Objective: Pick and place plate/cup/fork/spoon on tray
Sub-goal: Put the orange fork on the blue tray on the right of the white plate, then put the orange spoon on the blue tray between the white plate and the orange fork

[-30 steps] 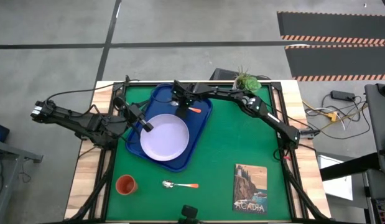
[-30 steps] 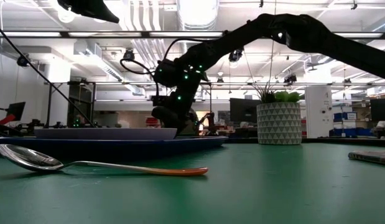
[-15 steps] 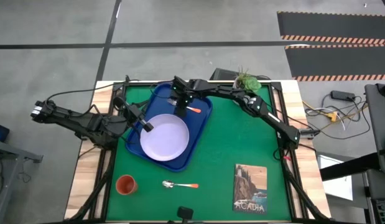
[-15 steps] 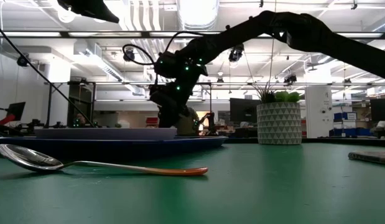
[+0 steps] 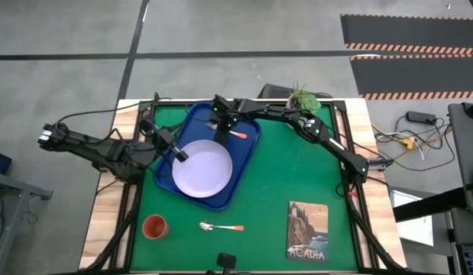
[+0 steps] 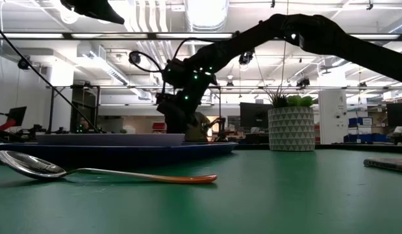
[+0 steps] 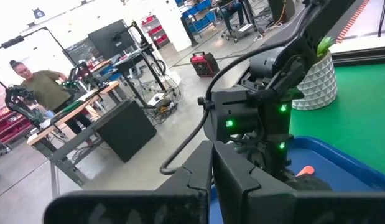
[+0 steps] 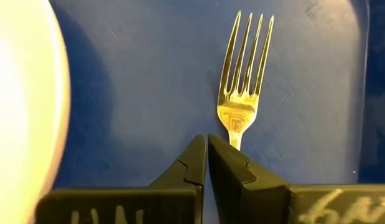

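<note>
The blue tray holds the lavender-white plate and the fork, which lies flat on the tray floor beside the plate. My right gripper is shut, just over the fork's neck, over the tray's far part. My left gripper is shut and empty, held high over the plate's left rim. The orange-red cup stands on the green mat near the front left. The spoon lies on the mat near the front edge. My right gripper's shut fingers point down at the tray, and the fork's neck runs in behind one finger, to the side of the seam between them. Whether that finger touches the fork, I cannot tell. The fork lies flat on the tray.
A white pot with a green plant stands at the far right corner. A book lies at the front right. The green mat between tray and book is bare.
My right gripper has risen a little over the tray's far part and shifted slightly toward the left. The fork has stayed where it lay on the tray.
</note>
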### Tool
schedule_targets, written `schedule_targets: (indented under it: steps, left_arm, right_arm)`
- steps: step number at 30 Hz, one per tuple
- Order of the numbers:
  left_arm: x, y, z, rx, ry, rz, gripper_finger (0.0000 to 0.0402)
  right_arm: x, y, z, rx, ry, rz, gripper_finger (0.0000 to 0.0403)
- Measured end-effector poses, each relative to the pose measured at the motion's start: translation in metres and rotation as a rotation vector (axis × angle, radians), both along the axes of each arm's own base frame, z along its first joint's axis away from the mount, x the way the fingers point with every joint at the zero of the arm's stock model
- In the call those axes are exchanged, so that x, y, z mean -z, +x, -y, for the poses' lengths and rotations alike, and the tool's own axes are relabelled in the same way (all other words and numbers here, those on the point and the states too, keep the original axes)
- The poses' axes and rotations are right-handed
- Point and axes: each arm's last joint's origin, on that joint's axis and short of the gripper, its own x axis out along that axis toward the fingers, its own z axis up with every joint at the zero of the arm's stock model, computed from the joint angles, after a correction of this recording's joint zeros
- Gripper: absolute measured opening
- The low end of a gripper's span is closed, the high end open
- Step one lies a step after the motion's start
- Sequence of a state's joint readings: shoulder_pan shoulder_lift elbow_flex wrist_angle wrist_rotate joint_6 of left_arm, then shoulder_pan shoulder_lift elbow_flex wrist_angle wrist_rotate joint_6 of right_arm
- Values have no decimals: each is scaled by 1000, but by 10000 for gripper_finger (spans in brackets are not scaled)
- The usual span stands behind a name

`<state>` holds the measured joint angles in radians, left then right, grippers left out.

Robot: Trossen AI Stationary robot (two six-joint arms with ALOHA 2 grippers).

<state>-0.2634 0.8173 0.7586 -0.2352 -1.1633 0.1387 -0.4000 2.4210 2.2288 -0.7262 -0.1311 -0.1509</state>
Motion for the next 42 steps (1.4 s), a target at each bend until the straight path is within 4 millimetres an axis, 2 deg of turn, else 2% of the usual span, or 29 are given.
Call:
schedule_targets:
  steps: [6,14,24,33,42]
  left_arm:
    - [0,0,0,0,0,0,0]
    - [0,0,0,0,0,0,0]
    - [0,0,0,0,0,-1,0]
    - [1,0,0,0,1,-3,0]
    - [4,0,0,1,8,-17,0]
  right_arm:
    - [9,-3,0,10,12,-19,9]
    - [9,-4,5,58,-50,-36,8]
    - [7,-4,5,67,-49,-32,8]
    - [-24,-18,-7,76,-10,-103,8]
    - [-75,-24,-61,4,6,-120,9]
